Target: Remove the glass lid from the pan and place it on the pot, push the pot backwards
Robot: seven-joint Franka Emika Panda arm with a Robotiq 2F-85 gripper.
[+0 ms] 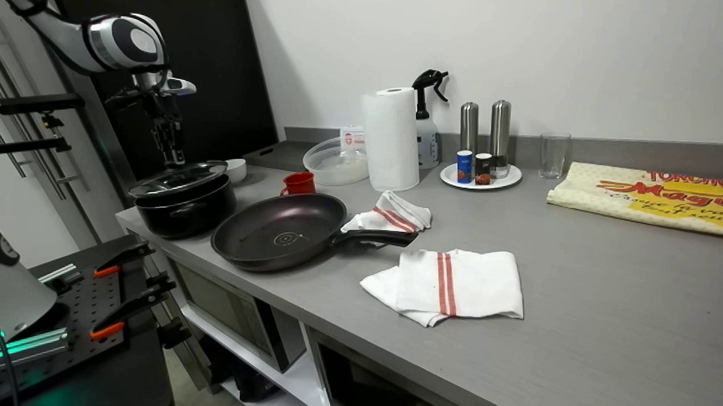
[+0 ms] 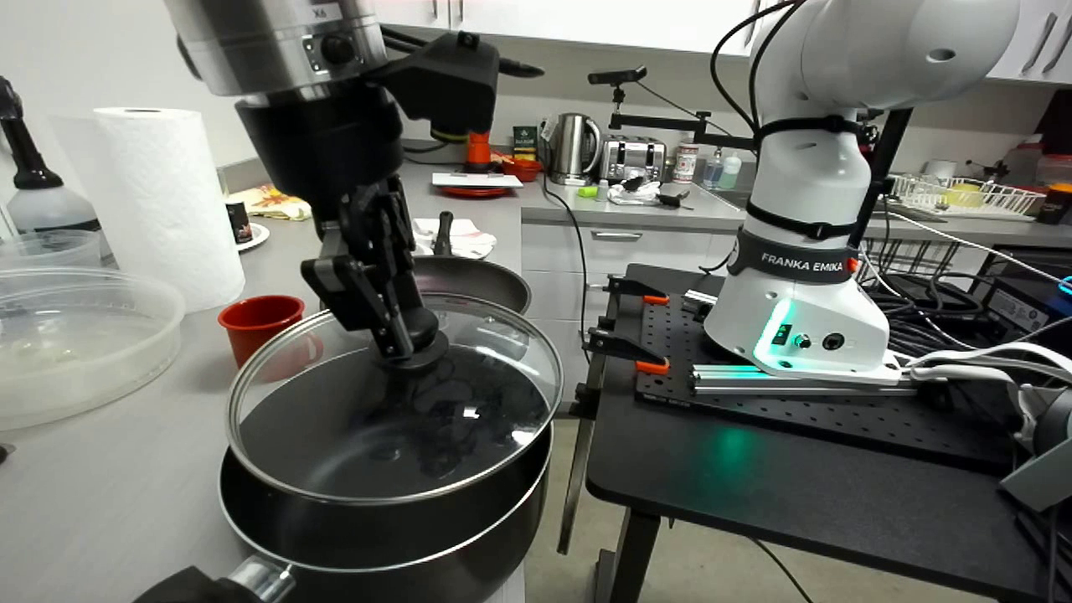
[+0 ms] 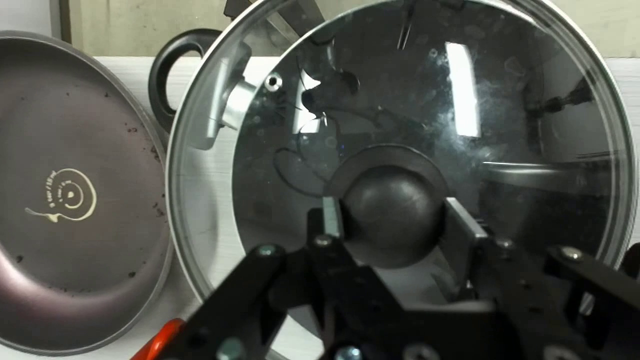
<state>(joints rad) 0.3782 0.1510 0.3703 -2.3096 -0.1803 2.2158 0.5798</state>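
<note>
over the pot point(image 1: 180, 220), in an exterior view, the glass lid point(image 1: 187, 182) hangs from the hand point(image 1: 175, 161). pot stands close to the tabletop point(image 1: 583, 351) edge, just beside the pan point(image 1: 278, 227). pan is uncovered, so removal looks done; placing the lid on the pot is, i judge, the current step.

in an exterior view with the near handle point(image 2: 199, 588) of the pot at the bottom, the pot's dark inside shows between lid edge and pot rim on the near side, so it is not seated there. contact on the far side: cannot tell. red cup point(image 2: 260, 327) is near the lid's edge; a swing that way is best avoided.

wrist view: both fingers point(image 3: 332, 217) flank the knob point(image 3: 391, 216), one each side, and appear to pinch it. lid seems set over toward the pan (glare on the glass makes the opposite edge hard to read). plan: shift slightly away from the pan until the rims look concentric, lower slowly, release only once the lid sits all round. press little: so near the edge, the pot might tip. push comes after, best made low on the pot wall and gently, lest the lid slide.
</note>
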